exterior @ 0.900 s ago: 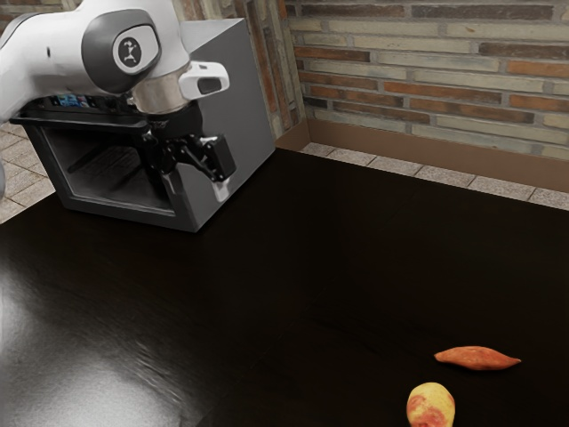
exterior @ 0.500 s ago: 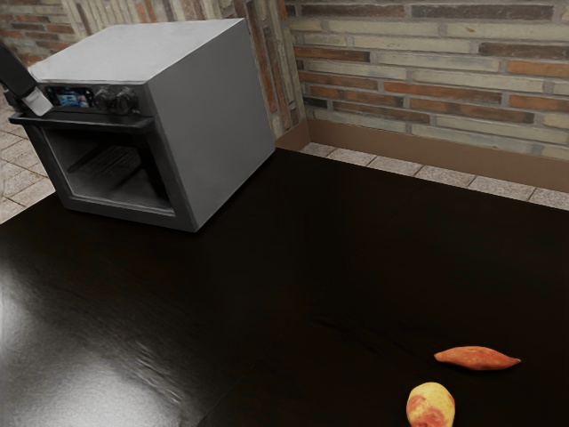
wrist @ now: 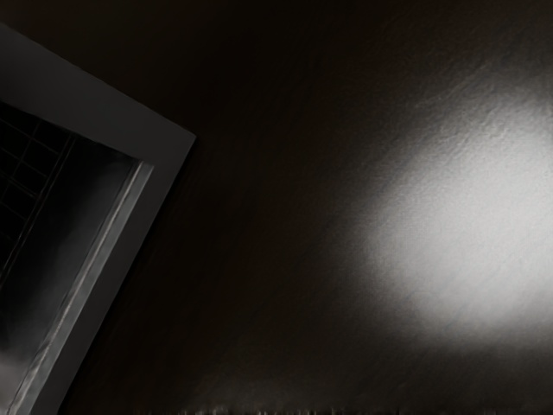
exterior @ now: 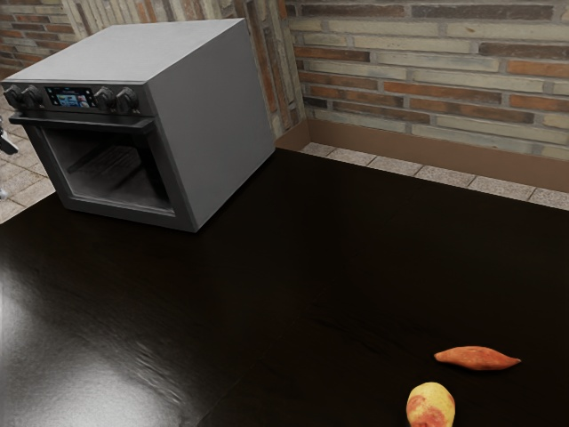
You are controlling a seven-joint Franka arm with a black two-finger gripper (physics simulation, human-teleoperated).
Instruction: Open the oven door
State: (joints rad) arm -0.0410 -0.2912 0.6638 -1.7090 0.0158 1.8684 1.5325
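Read as a clock face, the exterior view has a dark-and-pale sliver of what looks like the end effector (exterior: 7,142) at its left edge, between 9 and 10 o'clock (too little of it to tell whether it is released, clenched or grasping). It is apart from the oven (exterior: 209,133), which is at 10 o'clock on the bench (exterior: 311,267). The oven's front faces roughly 8 o'clock, with a lit display (exterior: 71,97) between two pairs of knobs (exterior: 105,98). Below runs the dark handle (exterior: 84,122), along the upper edge of the door (exterior: 116,209). The door is closed, flush with the oven's front; a rack (exterior: 107,169) can be made out through its window. Nearer the camera, toward 8 o'clock, a pale glare lies on the bench; in the wrist view a similar glare is well apart from the oven's dark corner. Between 1 and 2 o'clock stands the brick wall (exterior: 427,80), beyond a strip of floor (exterior: 498,191). Farther right, at about 5 o'clock, is a yellow and red fruit (exterior: 431,406), and near it, at 4 o'clock, an orange sweet potato (exterior: 477,358) lies on its side.
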